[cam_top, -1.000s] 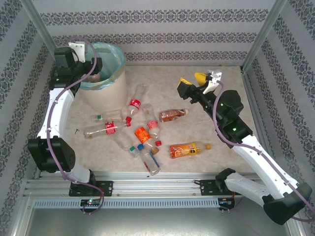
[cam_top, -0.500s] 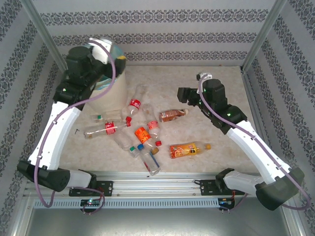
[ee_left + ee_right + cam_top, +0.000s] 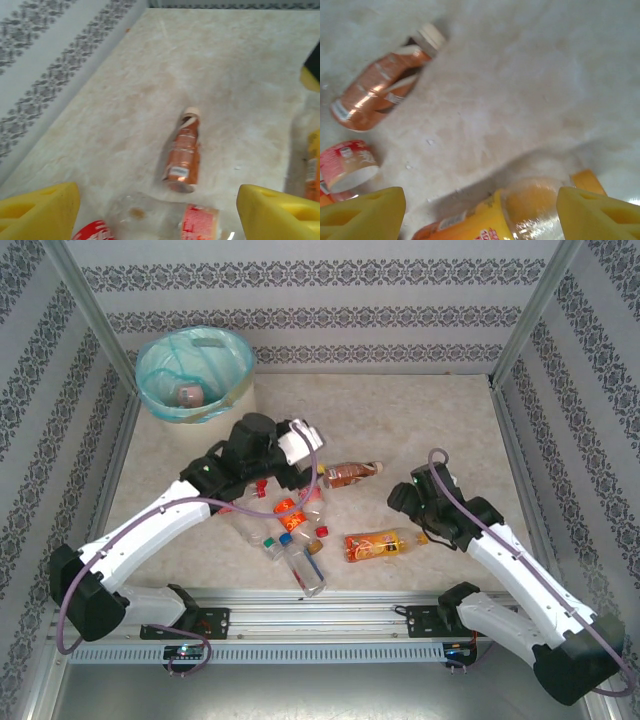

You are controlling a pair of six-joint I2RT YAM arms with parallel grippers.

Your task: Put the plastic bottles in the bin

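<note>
Plastic bottles (image 3: pixel 290 515) lie scattered on the worktop (image 3: pixel 420 410), near the bin (image 3: pixel 238 390) but outside it. The left hand (image 3: pixel 160 207), back from the bin, hangs wide open and empty over the pile. The right hand (image 3: pixel 480 210) has dropped over the orange bottle (image 3: pixel 520 210), open and gripping nothing. Two fresh pickups look imminent.

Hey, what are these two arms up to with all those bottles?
Two robot arms are clearing plastic bottles into the bin, where one pinkish item already lies. Neither holds anything right now. The left fingers hang open over a clear red-labelled bottle in the pile; the right fingers hang open over the orange bottle. Most bottles lie on the table.
</note>
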